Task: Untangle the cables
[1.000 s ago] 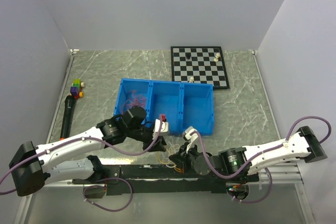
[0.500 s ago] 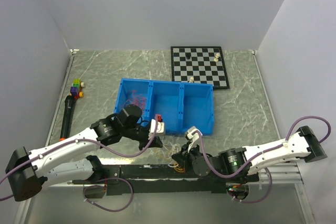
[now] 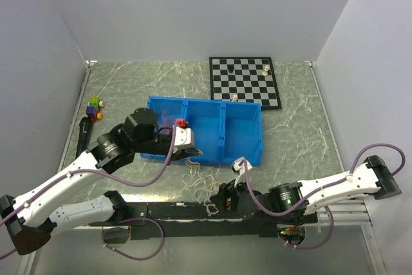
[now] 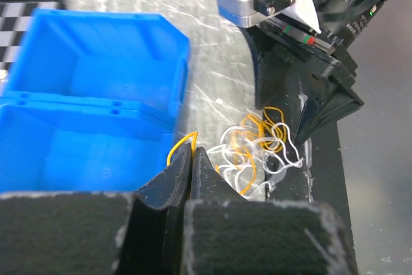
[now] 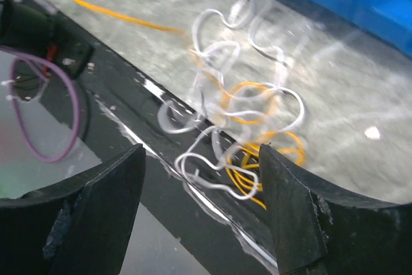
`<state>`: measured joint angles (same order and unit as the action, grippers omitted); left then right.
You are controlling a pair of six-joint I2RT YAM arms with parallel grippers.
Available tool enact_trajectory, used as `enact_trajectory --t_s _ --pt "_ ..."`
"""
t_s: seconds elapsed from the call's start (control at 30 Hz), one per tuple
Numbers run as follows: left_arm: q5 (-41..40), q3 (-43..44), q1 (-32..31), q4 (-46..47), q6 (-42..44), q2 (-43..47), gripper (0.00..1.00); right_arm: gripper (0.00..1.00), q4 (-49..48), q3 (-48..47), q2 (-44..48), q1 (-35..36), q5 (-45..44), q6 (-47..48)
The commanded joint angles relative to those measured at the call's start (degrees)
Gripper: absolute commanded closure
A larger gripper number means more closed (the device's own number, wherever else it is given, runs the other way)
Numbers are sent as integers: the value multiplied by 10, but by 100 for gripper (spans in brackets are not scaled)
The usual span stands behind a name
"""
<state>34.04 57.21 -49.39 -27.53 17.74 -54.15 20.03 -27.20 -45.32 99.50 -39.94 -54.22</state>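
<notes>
Grey marbled table (image 3: 129, 82), blue bin (image 3: 248, 158), chessboard (image 3: 245, 82), cables (image 3: 201, 183), coloured blocks (image 3: 95, 109)

Our left arm (image 3: 64, 181) rises from its base at the near left, bends at the elbow and turns its wrist to the right, with the gripper tilted downward. Our left gripper (image 4: 191, 154) has its 2 fingers pressed together, pinching a strand of the cables (image 4: 257, 149) at the tips. Our right arm (image 3: 328, 185) lies low along the near edge, stretched leftward toward the middle. Our right gripper (image 5: 201, 159) points down and to the left, its 2 fingers spread wide apart.
</notes>
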Motion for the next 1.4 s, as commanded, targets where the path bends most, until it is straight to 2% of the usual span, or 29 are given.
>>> enact_trajectory --t_s 0.0,0.13,0.27,0.5,0.6,0.73,0.77,0.97,1.07,1.17,1.37 --pt "-14 42 22 -17 6 19 99 22 102 -10 11 2 -15 -91" --pt "-24 107 39 -31 20 22 99 23 132 9 -15 2 3 -148" --pt "-14 176 50 -52 28 20 99 25 119 27 -58 1 12 -181" --pt "-11 225 56 -126 44 27 99 39 59 72 -72 -7 1 -197" --pt "-19 230 57 -144 46 33 99 53 27 90 -64 -12 0 -195" --pt "-25 224 61 -153 49 49 99 96 24 81 -64 -11 -2 -185" --pt "-25 226 63 -154 49 51 99 100 40 69 -64 -11 -5 -186" --pt "-20 216 69 -165 58 68 99 100 245 -60 -18 -11 -78 -159" --pt "-12 194 68 -172 63 78 99 100 310 -138 29 -12 -117 -117" --pt "2 173 68 -172 67 87 99 100 303 -191 65 -13 -152 -32" --pt "29 137 68 -152 50 101 99 100 183 -284 81 -21 -182 164"
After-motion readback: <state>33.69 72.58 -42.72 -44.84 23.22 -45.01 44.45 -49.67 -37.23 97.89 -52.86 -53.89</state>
